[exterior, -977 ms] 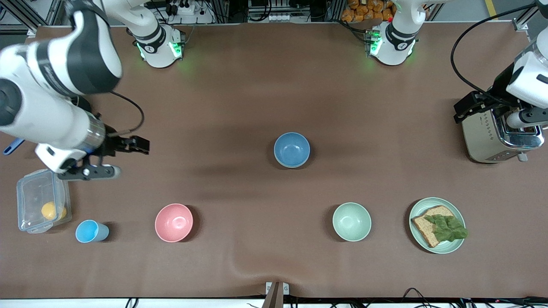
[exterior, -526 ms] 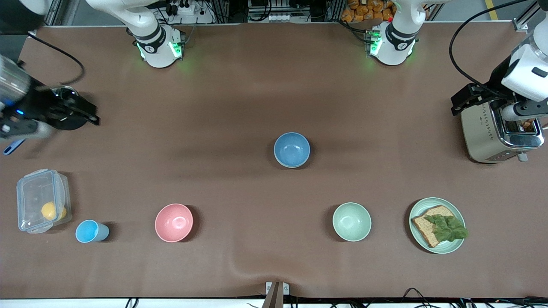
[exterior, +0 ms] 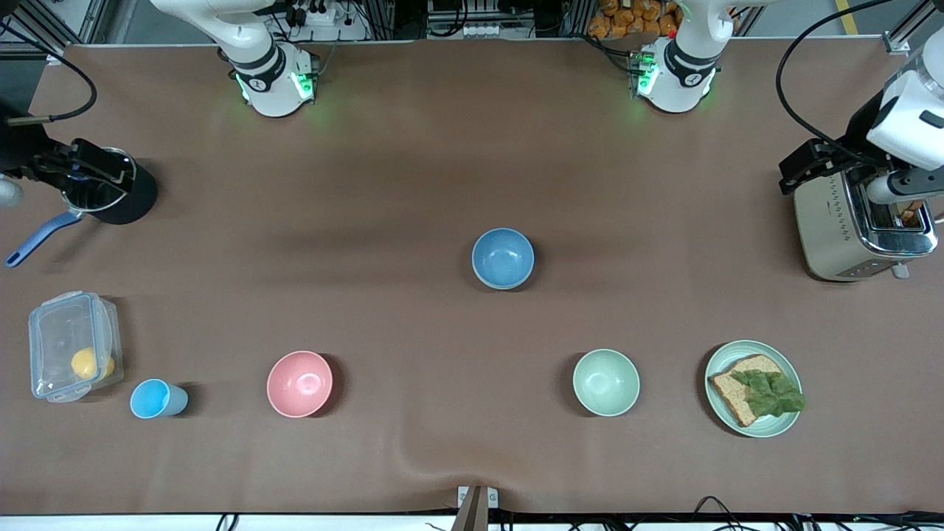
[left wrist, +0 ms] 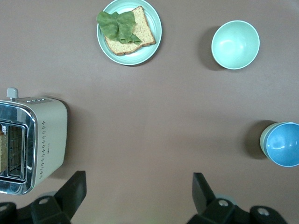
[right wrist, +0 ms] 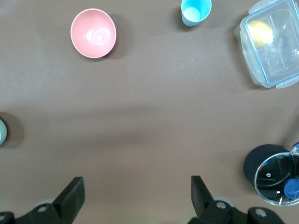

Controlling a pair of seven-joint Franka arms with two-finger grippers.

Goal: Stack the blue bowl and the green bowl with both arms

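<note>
**A:** Start at your right arm's end of the desk. What is there?

**B:** My right end effector [exterior: 77, 166] hangs over a dark pan [exterior: 136, 199] with a glass lid [right wrist: 276, 177], its fingers [right wrist: 74, 193] spread wide apart and holding nothing. Nearer the front camera sits a clear lidded box [exterior: 70, 346] with something yellow inside. Just beside that box is a small light-blue cup [exterior: 156, 399], and then comes a pink bowl [exterior: 299, 383].

**A:** And the task's bowls?

**B:** The blue bowl [exterior: 503, 258] stands upright near the middle of the desk, well apart from both of my end effectors. In the left wrist view a dull sage crescent hugs its edge. That may be the green bowl [left wrist: 263, 142] under it, but I cannot tell for sure.

**A:** Anything toward your left arm's end?

**B:** A pale mint bowl [exterior: 606, 382] sits nearer the front camera than the blue bowl. Beside the mint bowl is a mint plate [exterior: 785, 426] carrying bread [exterior: 730, 391] topped with lettuce [exterior: 771, 391]. My left end effector [left wrist: 139, 193] hovers over the toaster [exterior: 830, 228], fingers [left wrist: 201, 189] wide apart and empty.
</note>
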